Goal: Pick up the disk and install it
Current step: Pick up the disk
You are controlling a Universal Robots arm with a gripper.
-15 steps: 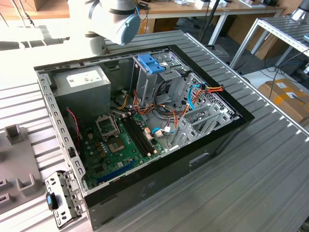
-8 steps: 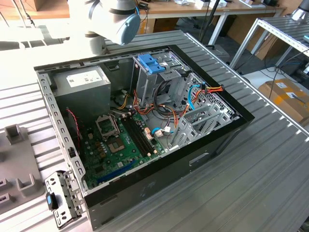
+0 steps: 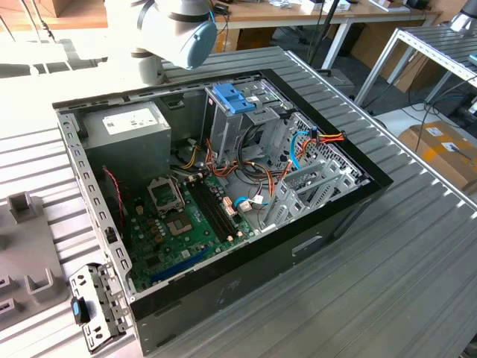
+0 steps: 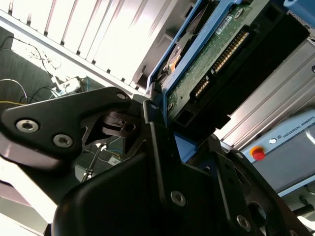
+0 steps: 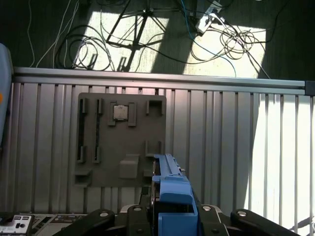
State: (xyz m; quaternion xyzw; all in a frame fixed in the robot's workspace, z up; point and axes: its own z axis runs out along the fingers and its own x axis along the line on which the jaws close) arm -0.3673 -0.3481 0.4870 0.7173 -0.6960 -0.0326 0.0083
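The disk (image 4: 216,54) is lifted off the table, and my gripper (image 4: 179,130) is shut on it. In the second wrist view its green circuit-board underside and a blue plastic rail face the camera, clamped between black fingers (image 4: 155,123). In the first wrist view the disk's (image 5: 172,189) blue rail stands edge-on between the gripper's (image 5: 172,216) black links, above the ribbed metal table. The open computer case (image 3: 350,205) lies on the table in the exterior view, with the arm's blue-capped joint (image 3: 179,30) behind it.
Inside the case are a grey power-supply box (image 3: 127,127), a green motherboard (image 3: 186,224), loose cables and a tall metal cage topped by a light-blue bracket (image 3: 235,97). A grey fixture plate (image 5: 123,142) holding a chip (image 5: 120,112) lies below the gripper. A metal bracket (image 3: 93,306) lies beside the case.
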